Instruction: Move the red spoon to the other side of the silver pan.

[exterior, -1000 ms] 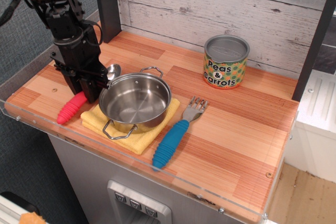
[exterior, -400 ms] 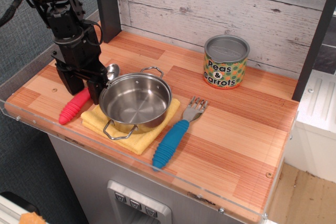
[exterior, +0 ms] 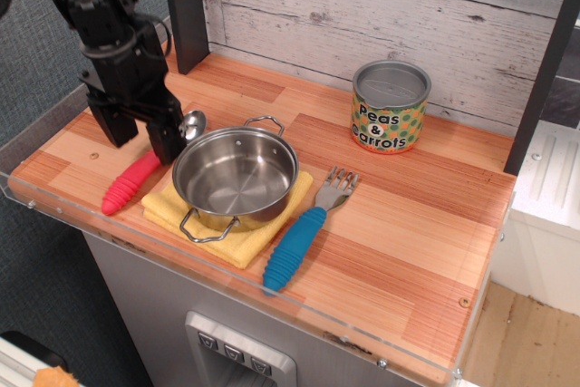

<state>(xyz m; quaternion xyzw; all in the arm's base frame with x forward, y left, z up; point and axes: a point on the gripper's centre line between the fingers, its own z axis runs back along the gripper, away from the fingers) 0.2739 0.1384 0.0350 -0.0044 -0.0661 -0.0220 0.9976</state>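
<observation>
- wooden counter [exterior: 408, 215]: clear raised lip along the front and left edges, plank wall at the back, dark post at the back left. Biggest open stretch is right of the pan and fork.
- gripper [exterior: 140, 133]: black, above the counter's left end, two fingers spread wide and pointing down, one on each side of the spoon's neck. Nothing held; fingertips look clear of the spoon, though contact at the right finger can't be ruled out.
- silver pan [exterior: 236, 174]: sits on the yellow cloth [exterior: 217, 233], centre-left, loop handles front and back. The cloth lifts it a little, probably to stop sliding.
- Peas & Carrots can [exterior: 390, 108]: upright near the back wall, well apart from the pan; limits room at the back right.
- blue fork [exterior: 304, 237]: lies diagonally just right of the cloth, tines toward the can. It takes up the nearest spot on the pan's far side.
- red spoon [exterior: 131, 180]: flat on the counter left of the pan, handle toward the front-left lip, metal bowl by the pan's rim near the right finger. Just let go here; it stays left of the pan as the gripper opens and rises.
</observation>
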